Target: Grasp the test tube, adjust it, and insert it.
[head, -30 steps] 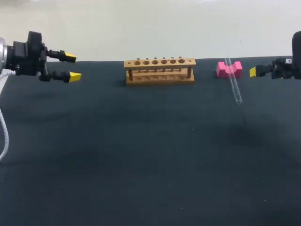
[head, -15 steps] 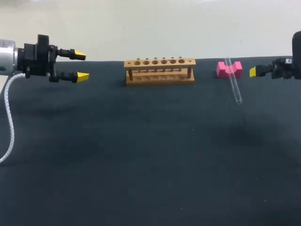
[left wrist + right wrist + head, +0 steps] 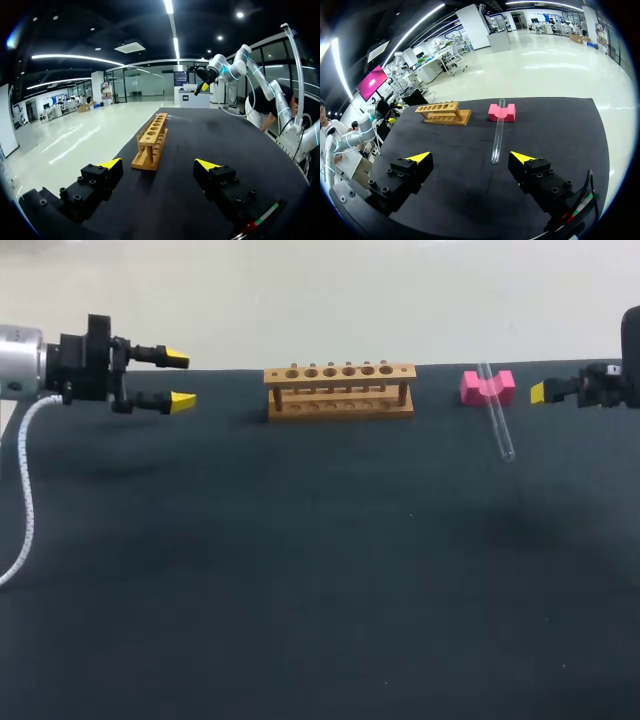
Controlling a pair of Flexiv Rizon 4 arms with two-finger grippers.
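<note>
My left gripper [image 3: 179, 379] and right gripper [image 3: 471, 158], both agape, empty; test tube [image 3: 498, 425] aslant on pink block [image 3: 472, 390].

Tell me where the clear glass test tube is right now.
Head view: the clear glass test tube lies on the right, far end resting on the pink notched block, right of the wooden rack.

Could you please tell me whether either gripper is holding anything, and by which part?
Nothing is held: the left gripper and the right gripper are both open, and the test tube leans on the pink block.
</note>
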